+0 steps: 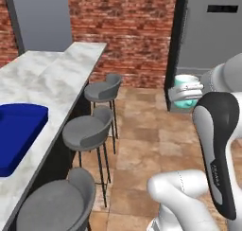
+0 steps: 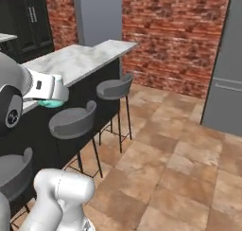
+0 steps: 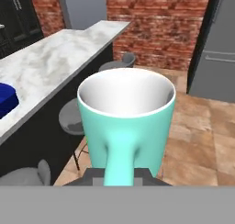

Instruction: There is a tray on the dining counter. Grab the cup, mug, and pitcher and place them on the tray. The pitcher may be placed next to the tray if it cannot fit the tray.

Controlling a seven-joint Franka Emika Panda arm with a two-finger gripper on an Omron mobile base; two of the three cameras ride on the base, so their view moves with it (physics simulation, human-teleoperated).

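The gripper point(image 3: 120, 175) is clamped on the mug point(image 3: 126, 120) by its loop handle, jaws nearly together around it; the fingertips themselves are mostly hidden under the handle in the hand view. The mug is carried upright in the air, open mouth up, white inside, nothing visible in it. From the left base view the mug point(image 1: 183, 93) sits at the end of the white arm, out over the tiled floor on the stool side of the counter point(image 1: 52, 76), well apart from the marble top. From the right base view a sliver of the teal mug point(image 2: 48, 102) peeks below the white hand, level with the counter edge. The tray point(image 1: 16, 135) lies flat on the counter, near its stool-side edge, nothing seen in the part visible. Three stools point(image 1: 90, 130) stand in a row along the counter's dark base. A brick wall point(image 2: 175, 36) rises beyond the counter's far end.
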